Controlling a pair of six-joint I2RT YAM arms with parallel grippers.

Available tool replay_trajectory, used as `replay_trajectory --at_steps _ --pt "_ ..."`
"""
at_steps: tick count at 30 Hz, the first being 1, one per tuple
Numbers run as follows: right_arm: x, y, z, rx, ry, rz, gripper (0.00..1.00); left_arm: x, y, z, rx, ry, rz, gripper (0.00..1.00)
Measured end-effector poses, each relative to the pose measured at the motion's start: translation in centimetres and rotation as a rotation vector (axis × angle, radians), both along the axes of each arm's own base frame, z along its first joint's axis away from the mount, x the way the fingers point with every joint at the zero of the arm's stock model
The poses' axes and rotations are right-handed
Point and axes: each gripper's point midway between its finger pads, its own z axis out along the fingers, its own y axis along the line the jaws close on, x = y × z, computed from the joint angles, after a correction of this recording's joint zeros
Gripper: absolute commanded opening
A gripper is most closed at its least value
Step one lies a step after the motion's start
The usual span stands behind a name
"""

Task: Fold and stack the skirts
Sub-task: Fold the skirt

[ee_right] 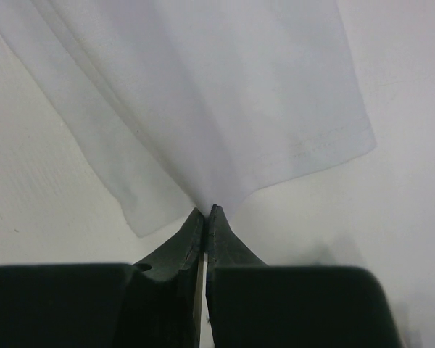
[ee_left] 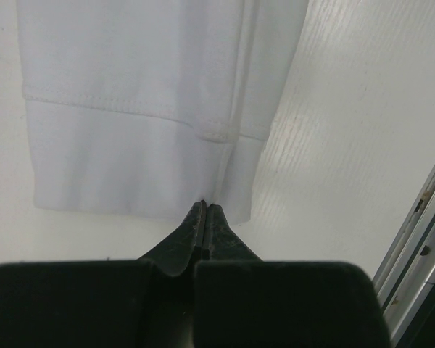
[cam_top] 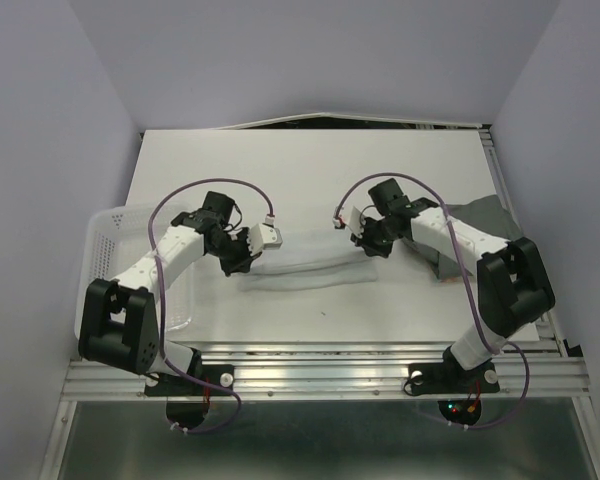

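Note:
The white skirt (cam_top: 310, 268) lies flat across the middle of the table, stretched between my two grippers. My left gripper (cam_top: 242, 262) is shut on its left end; in the left wrist view the fingertips (ee_left: 205, 208) pinch the hemmed edge of the white skirt (ee_left: 130, 109). My right gripper (cam_top: 368, 246) is shut on its right end; in the right wrist view the tips (ee_right: 206, 212) pinch the white skirt (ee_right: 225, 94), which rises to them in a small tent. The grey skirt (cam_top: 488, 214) lies at the right under my right arm. The floral skirt is out of view.
A white slatted plastic basket (cam_top: 105, 228) stands at the table's left edge beside my left arm. A metal rail (cam_top: 330, 375) runs along the near edge. Purple walls close in the table on both sides.

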Motion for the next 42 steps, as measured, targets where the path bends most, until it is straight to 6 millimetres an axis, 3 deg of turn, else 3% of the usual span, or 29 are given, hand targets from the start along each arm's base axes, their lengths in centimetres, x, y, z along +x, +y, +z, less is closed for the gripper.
replay_trajectory --at_steps 5,13,20,21,22,23,24,25,26,32,35,37,40,42 --pt "1.4 0.5 1.5 0.012 -0.046 -0.003 0.01 0.5 -0.2 1.1 -0.005 -0.016 0.0 0.0" --pt "0.7 0.1 1.8 0.01 -0.045 0.002 0.01 -0.2 0.1 1.7 -0.002 -0.022 -0.011 0.0" --pt "-1.1 -0.4 -0.2 -0.012 -0.002 0.018 0.01 -1.9 0.1 -0.2 0.013 0.027 -0.043 0.0" --pt "-1.3 -0.4 -0.5 -0.016 0.005 0.021 0.02 -2.2 0.0 -0.6 0.015 0.035 -0.048 0.04" --pt "-1.5 -0.5 -0.8 -0.02 0.01 0.024 0.06 -2.4 0.0 -0.8 0.017 0.04 -0.053 0.09" --pt "-1.6 -0.5 -0.9 -0.021 0.014 0.026 0.13 -2.7 -0.1 -1.2 0.02 0.05 -0.06 0.26" --pt "-1.7 -0.5 -1.0 -0.022 0.015 0.029 0.48 -3.0 -0.1 -1.5 0.022 0.058 -0.066 0.33" --pt "-1.7 -0.5 -1.1 -0.022 0.015 0.033 0.62 -3.3 -0.2 -1.8 0.023 0.067 -0.07 0.38" --pt "-1.8 -0.5 -1.2 -0.021 0.018 0.034 0.66 -3.7 -0.2 -2.1 0.027 0.076 -0.081 0.5" --pt "-1.9 -0.7 -1.1 -0.023 0.025 0.019 0.66 -5.0 -0.6 -1.9 0.022 0.106 -0.104 0.5" --pt "-1.8 -0.1 0.3 0.006 0.039 -0.01 0.67 -5.0 -0.9 -0.2 -0.006 0.097 -0.088 0.47" --pt "-1.0 1.0 2.3 0.059 0.028 -0.035 0.66 -4.1 -1.5 1.6 -0.056 0.075 -0.056 0.38" --pt "1.3 3.3 6.1 0.158 -0.012 -0.058 0.63 -2.1 -2.6 4.0 -0.134 0.038 0.014 0.35" --pt "2.8 4.6 7.5 0.201 -0.027 -0.061 0.62 -0.8 -3.0 4.8 -0.175 0.018 0.072 0.33"
